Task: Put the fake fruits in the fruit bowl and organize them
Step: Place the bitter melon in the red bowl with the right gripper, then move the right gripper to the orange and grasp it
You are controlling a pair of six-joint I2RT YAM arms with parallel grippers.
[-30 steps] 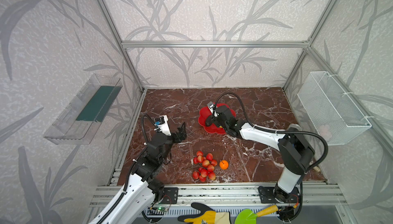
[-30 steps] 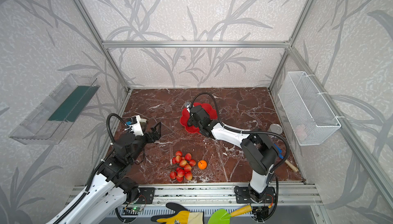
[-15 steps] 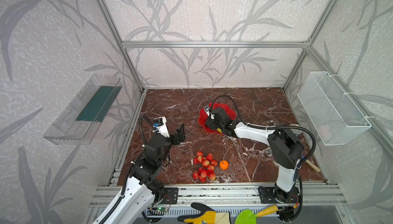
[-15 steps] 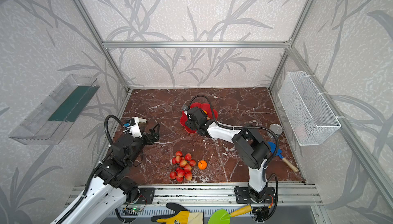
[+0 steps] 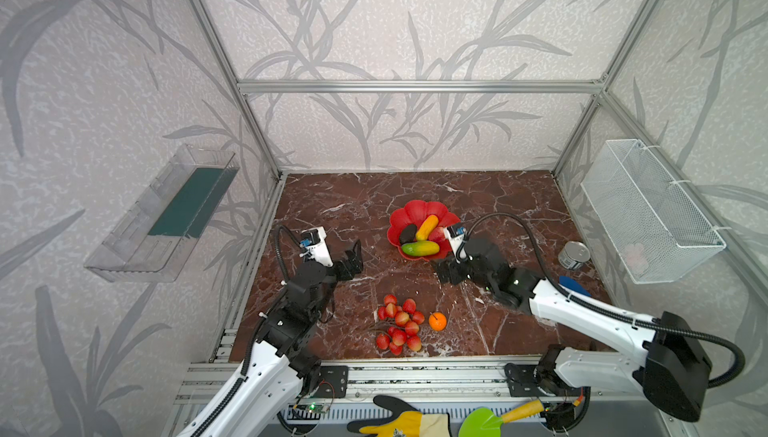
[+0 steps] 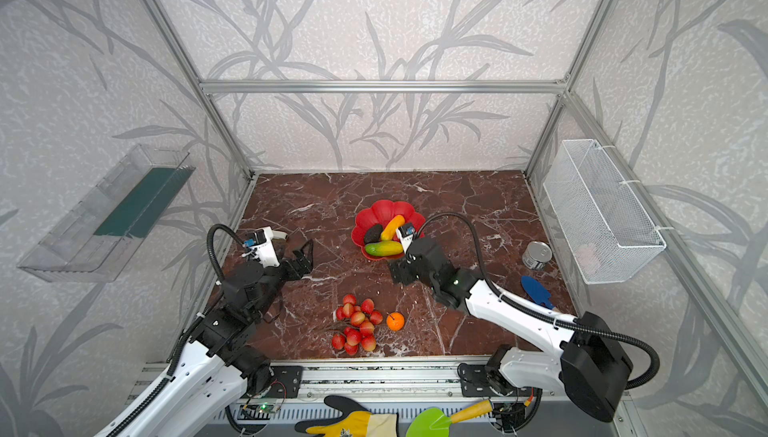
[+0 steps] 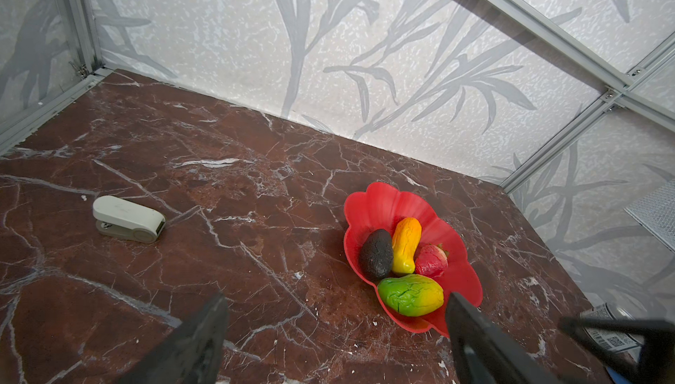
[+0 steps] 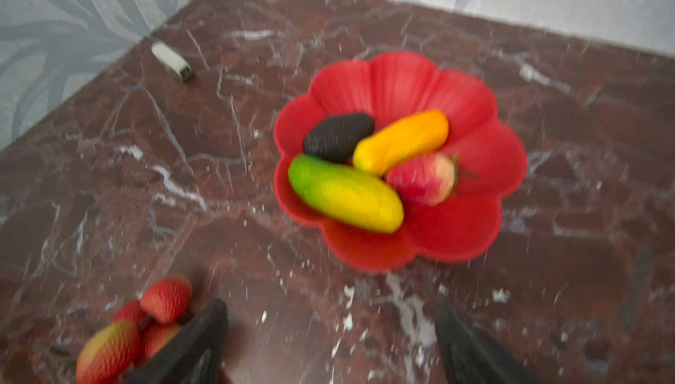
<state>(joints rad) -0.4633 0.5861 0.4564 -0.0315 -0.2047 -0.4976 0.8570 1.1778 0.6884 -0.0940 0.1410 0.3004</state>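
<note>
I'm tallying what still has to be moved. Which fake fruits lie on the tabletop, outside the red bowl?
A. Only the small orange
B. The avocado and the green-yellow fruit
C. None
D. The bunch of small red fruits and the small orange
D: the bunch of small red fruits and the small orange lie on the marble tabletop; the avocado, yellow-orange fruit, green-yellow fruit and red-pink fruit sit in the red flower-shaped bowl.
</note>
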